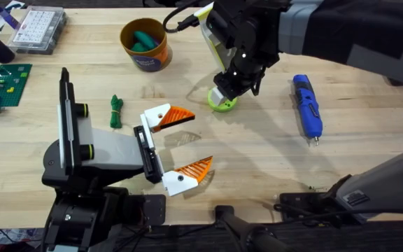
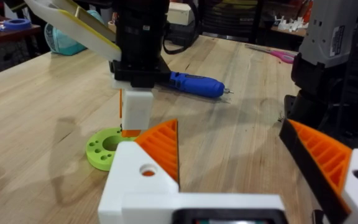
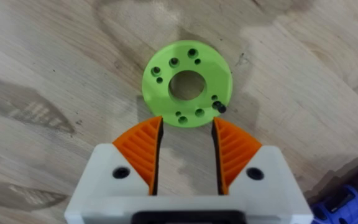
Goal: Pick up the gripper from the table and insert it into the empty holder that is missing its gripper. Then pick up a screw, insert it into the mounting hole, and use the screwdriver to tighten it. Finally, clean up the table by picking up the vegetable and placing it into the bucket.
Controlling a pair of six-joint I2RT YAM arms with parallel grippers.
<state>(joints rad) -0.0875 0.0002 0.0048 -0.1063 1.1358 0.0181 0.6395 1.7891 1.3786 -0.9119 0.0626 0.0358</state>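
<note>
Right gripper (image 3: 185, 155): jaws parted by a narrow gap, holding nothing, orange pads poised just above the near rim of the lime-green disc (image 3: 187, 83). A small black screw (image 3: 219, 107) sits in one of the disc's rim holes. The arm reaches across from the upper right of the overhead view, wrist pointing straight down at the disc.

Left gripper (image 1: 179, 148): jaws spread wide, empty, held well above the desk (image 1: 257, 161) and opening toward the disc. It is mounted at the front of the holder (image 1: 93, 150), which stands at lower left with its black rail upright.

Vegetable (image 1: 116, 110): dark green, lying on the desk just beyond the holder, between it and the bucket (image 1: 145, 43). The bucket stands farther back and contains teal-green pieces.

Screwdriver (image 1: 306, 106): blue, lying flat to the right of the disc, tip toward the near edge, untouched.

A clear parts box (image 1: 37, 28) and a green baseplate (image 1: 2, 84) sit at far left.
</note>
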